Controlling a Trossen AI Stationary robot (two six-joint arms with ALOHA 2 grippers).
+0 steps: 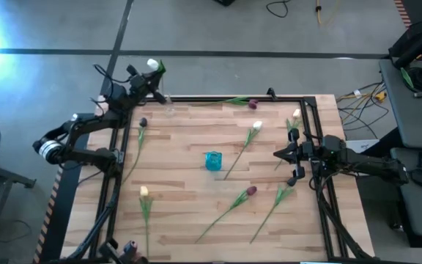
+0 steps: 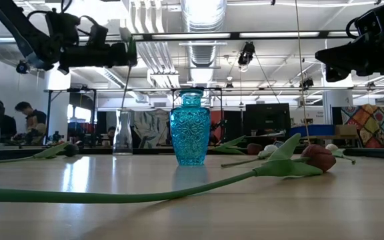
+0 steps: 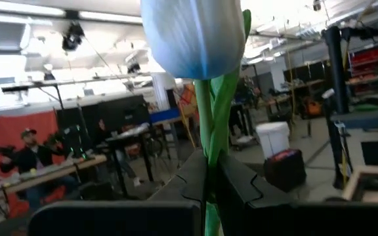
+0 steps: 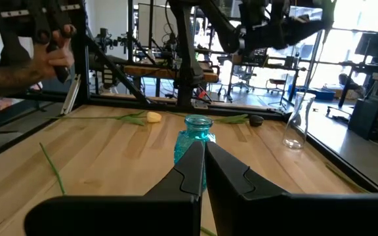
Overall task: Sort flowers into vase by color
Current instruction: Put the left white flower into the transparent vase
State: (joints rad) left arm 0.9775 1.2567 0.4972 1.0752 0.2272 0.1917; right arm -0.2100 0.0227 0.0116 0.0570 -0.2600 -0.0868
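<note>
My left gripper (image 1: 154,75) is raised over the table's far left corner, shut on a white tulip (image 3: 192,36). The tulip's stem (image 2: 125,83) hangs down toward a clear glass vase (image 2: 122,137) standing below it. I cannot tell whether the stem end is inside the vase's mouth. A blue glass vase (image 1: 212,160) stands mid-table. Several tulips lie flat on the wood, among them a purple one (image 1: 251,191), a white one (image 1: 257,126) and a cream one (image 1: 144,192). My right gripper (image 1: 277,154) waits shut at the table's right edge. My left gripper pinches the white tulip's stem (image 3: 206,154) between its two fingers, a short way below the head, with a leaf caught alongside. The fingers come at it about level and lie across the stem. The flower stands upright, head above the fingers, lifted clear of the table.
More tulips lie near the far edge: a purple one (image 1: 253,104), a cream one (image 1: 297,114) and a purple one at the left (image 1: 143,122). A black frame (image 1: 310,103) rims the table. A person's hand (image 4: 41,62) shows beyond the table's near side.
</note>
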